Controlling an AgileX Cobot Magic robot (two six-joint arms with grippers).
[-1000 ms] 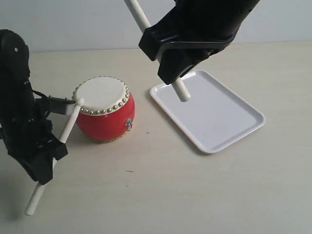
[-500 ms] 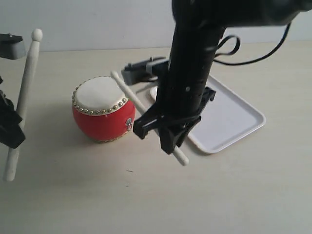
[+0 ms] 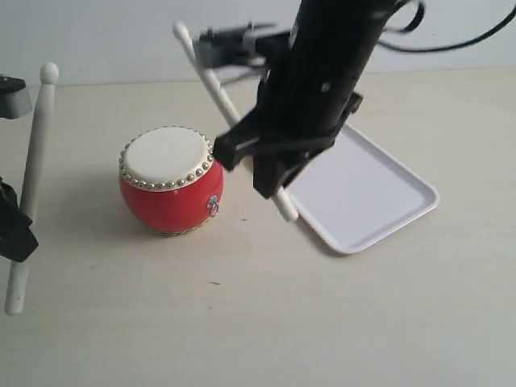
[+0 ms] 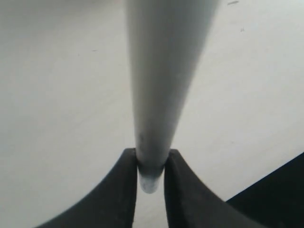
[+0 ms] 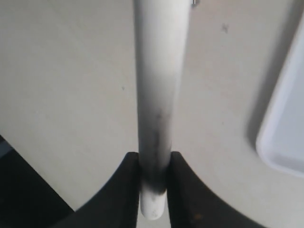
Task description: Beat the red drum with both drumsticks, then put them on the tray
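Red and barrel-shaped, the drum [image 3: 171,193] is set near the flat white plastic tray [image 3: 379,193]. The slim cream wooden left drumstick [image 3: 34,161] is clamped in the left gripper [image 4: 150,173], the right drumstick [image 3: 212,85] in the right gripper [image 5: 153,178], both held clear of the drum. Carrying is judged in hand; setting the right drumstick down on the tray is called for. Jaw contact is shown by wrist views and the exterior, the drum only by the exterior.

The exterior view looks at a slant over part of the counter [image 3: 266,330]. Each wrist view sits very close behind its fingers [image 4: 118,199], looking along a drumstick [image 4: 161,71] down at the counter. The right one shares the tray [image 5: 287,123] edge.
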